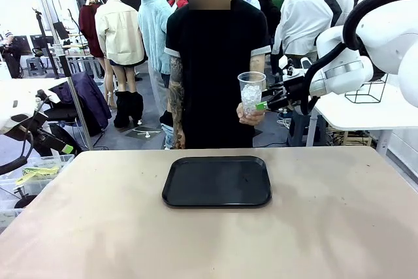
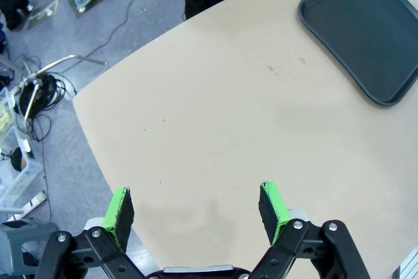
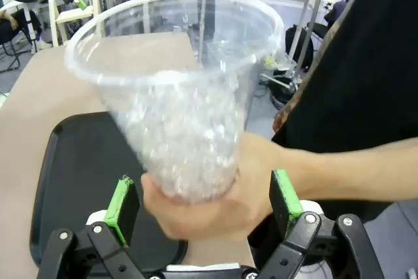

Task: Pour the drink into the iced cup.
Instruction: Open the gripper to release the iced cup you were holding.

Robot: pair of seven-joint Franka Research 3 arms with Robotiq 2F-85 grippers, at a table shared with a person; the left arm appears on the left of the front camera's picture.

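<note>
Broadly, the pale table (image 1: pixel 339 227) carries a single black tray (image 1: pixel 217 181), which lies flat at its middle with nothing on it. Beyond the tray's far edge a person (image 1: pixel 215 63) in a black shirt stands facing the table. The white right arm (image 1: pixel 346 70) reaches in from beyond the tray's far right corner, well above the table.

The right end effector (image 3: pixel 202 184) stands wide open. In the right wrist view its two green pads (image 3: pixel 122 200) sit on either side of the person's hand (image 3: pixel 215 207), just beside it, and grip nothing; whether either pad touches the hand cannot be told. The left end effector (image 2: pixel 194 193) is also spread wide and holds nothing. It hangs over bare table near a rounded corner, well apart from the tray, which lies toward the upper right of the left wrist view.

The iced cup (image 1: pixel 251 89), a clear plastic tumbler, is held in the person's hand above and beyond the tray's far right corner, off the table, between the right end effector's fingers. The hand wraps its lower part. White ice cubes (image 3: pixel 189 148) fill most of the cup, and the part above them is clear.
</note>
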